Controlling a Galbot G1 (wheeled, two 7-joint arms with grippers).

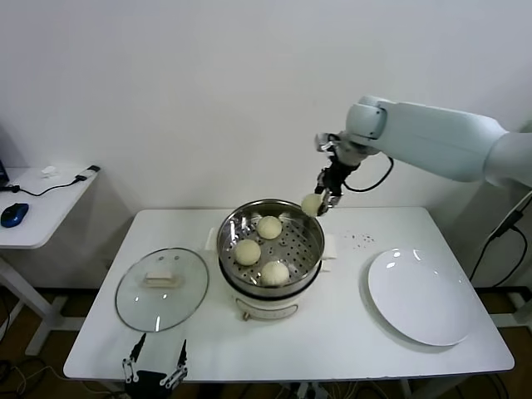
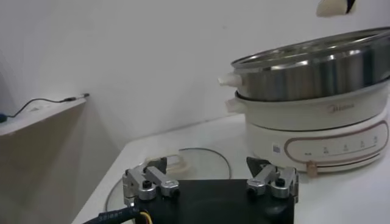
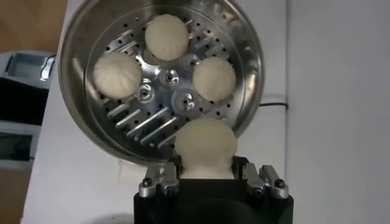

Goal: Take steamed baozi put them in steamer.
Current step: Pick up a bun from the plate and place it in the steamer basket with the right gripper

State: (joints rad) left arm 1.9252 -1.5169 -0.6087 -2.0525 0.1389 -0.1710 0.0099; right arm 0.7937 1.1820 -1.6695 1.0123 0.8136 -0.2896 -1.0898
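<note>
A white table [image 1: 349, 332] is seen from the head view, with the steamer [image 1: 270, 249] standing near its middle, a shiny steel pot on a cream-white base. Three steamed baozi [image 1: 247, 251] are lying on the perforated floor inside it, apart from one another. A fourth baozi [image 1: 312, 204] is held by the right gripper [image 1: 326, 199] above the far right rim of the pot; in the right wrist view the bun [image 3: 205, 146] is seen pinched between the two fingers [image 3: 161, 178], whose tips are hidden behind the dough, and its lower part is cut off by the gripper body. In the left wrist view only a sliver of that bun [image 2: 332, 6] is visible at the picture's edge, and the inside of the pot cannot be seen past its wall. The left gripper [image 1: 155, 364] is parked at the near left edge of the table, its fingers spread wide with nothing between them; its arm is cut off by the frame. A round glass lid [image 1: 161, 288] lies flat just beyond it, left of the steamer. A flat white plate [image 1: 420, 295] lies bare to the right, well apart from the pot. A side desk [image 1: 37, 208] is partly cut off at the far left.
</note>
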